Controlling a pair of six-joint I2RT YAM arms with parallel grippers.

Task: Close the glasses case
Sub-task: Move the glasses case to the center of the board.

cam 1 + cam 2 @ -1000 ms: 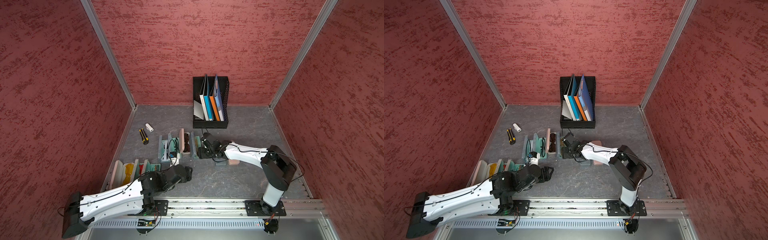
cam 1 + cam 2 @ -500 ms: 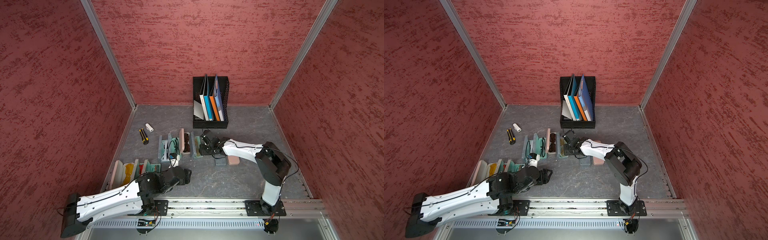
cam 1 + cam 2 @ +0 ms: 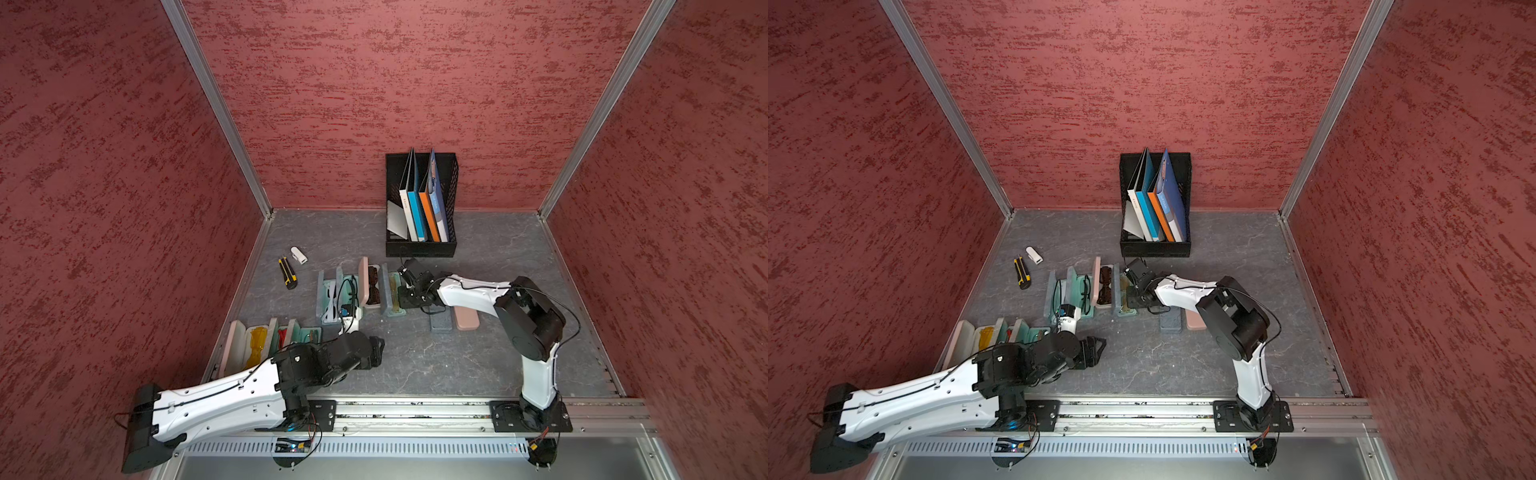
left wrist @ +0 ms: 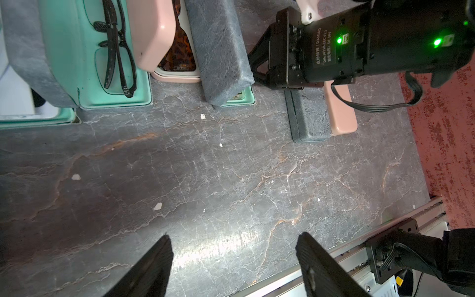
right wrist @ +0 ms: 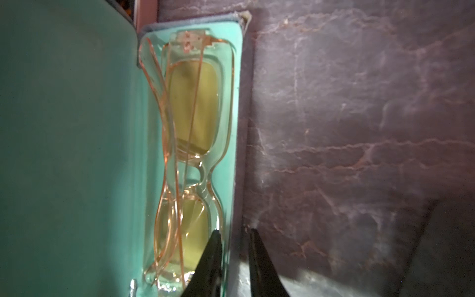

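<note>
Pinches the right-hand long wall of the open glasses case (image 3: 386, 291) with the right tool (image 5: 235, 232): one finger (image 5: 208, 264) inside the teal tray, the other outside it over the desk (image 5: 359, 128), jaws drawn nearly together with only that wall between. Found mid-desk in both top views, just in front of the black file holder (image 3: 419, 249), tray flat and grey lid (image 4: 218, 51) standing up along the left edge, just beside the open pink case (image 3: 363, 282) with its tortoiseshell pair. Carries folded glasses (image 5: 192, 108) in the tray, clear amber frame, yellow lenses, lying flat and lengthwise. Not yet shut, then: lid well clear of the tray's free rim. Holds the left tool (image 4: 234, 235) wide open, low over bare desk, nothing between its fingers, well apart from the glasses case and nearer the front rail (image 3: 415, 409). Under the right wrist, side by side on the desk, a closed grey case (image 4: 308, 120) and a closed pink case (image 4: 341, 115). Further left, a teal-lined open case (image 4: 64, 51) with black-framed spectacles, then more open cases (image 3: 249, 345) in a row by the left wall. Near that wall too, a yellow-and-black utility knife (image 3: 287, 273) and a small white object (image 3: 298, 254), close to each other
</note>
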